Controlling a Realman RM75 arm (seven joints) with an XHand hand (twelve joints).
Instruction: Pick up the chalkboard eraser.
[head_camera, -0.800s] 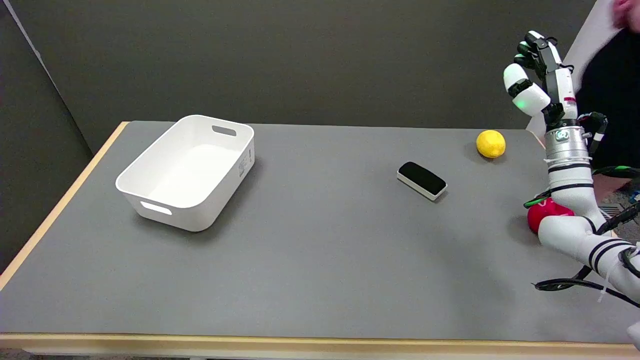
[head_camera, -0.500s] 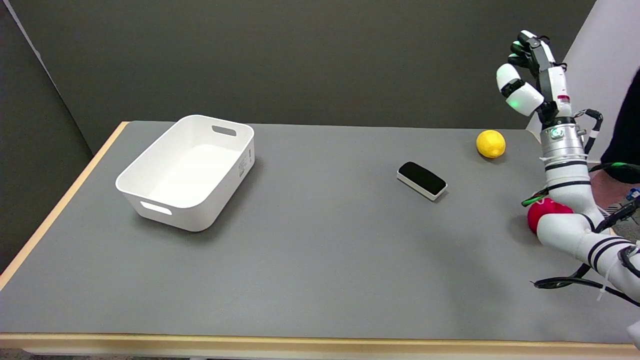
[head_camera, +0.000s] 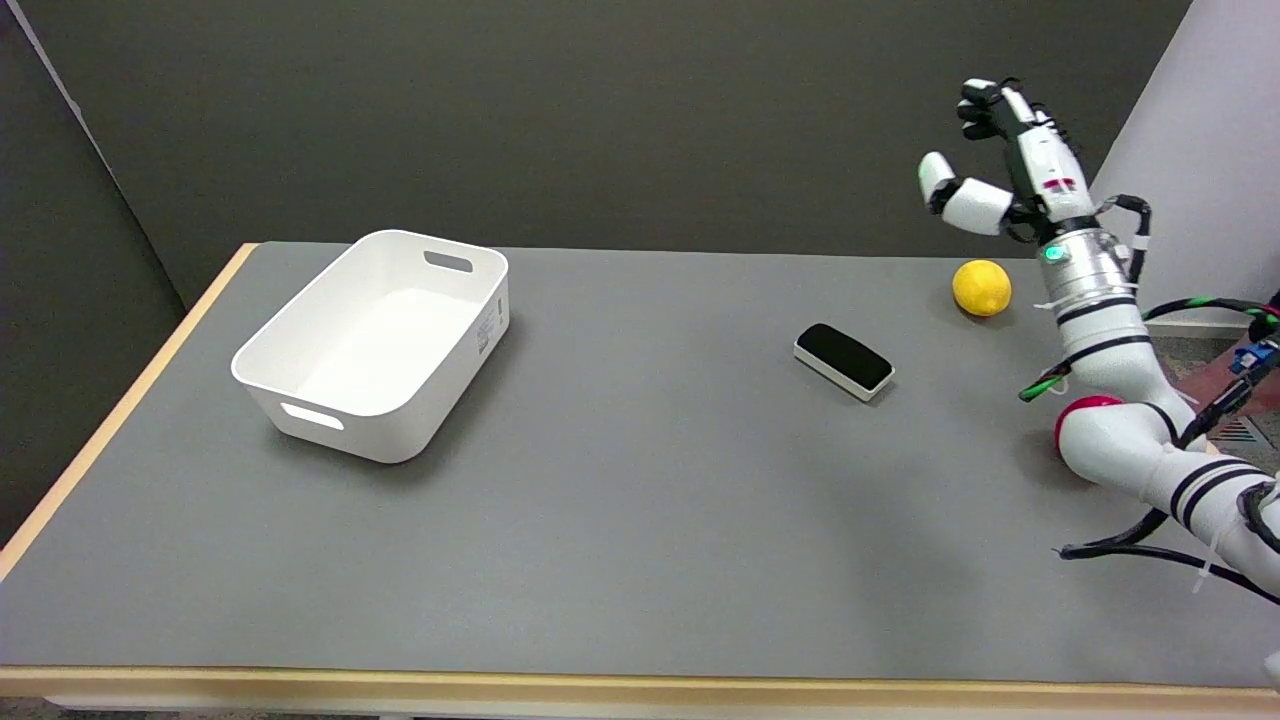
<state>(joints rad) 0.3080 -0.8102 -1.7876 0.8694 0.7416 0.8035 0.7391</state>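
The chalkboard eraser (head_camera: 844, 360), a white block with a black felt top, lies flat on the grey table right of centre. My right hand (head_camera: 1005, 165) is raised high in the air above the table's far right, well above and to the right of the eraser. Its fingers are spread apart and it holds nothing. The white forearm runs down from it to the lower right of the picture.
A yellow lemon (head_camera: 981, 288) sits at the far right of the table, just below the hand. A red object (head_camera: 1076, 412) is mostly hidden behind my right arm. A white bin (head_camera: 375, 343) stands at the left. The table's front edge (head_camera: 600, 685) is pale wood.
My right hand has swung to the left and tipped toward the table's middle, its thumb spreading outward. The person at the far right has mostly left the picture. The eraser has not moved.
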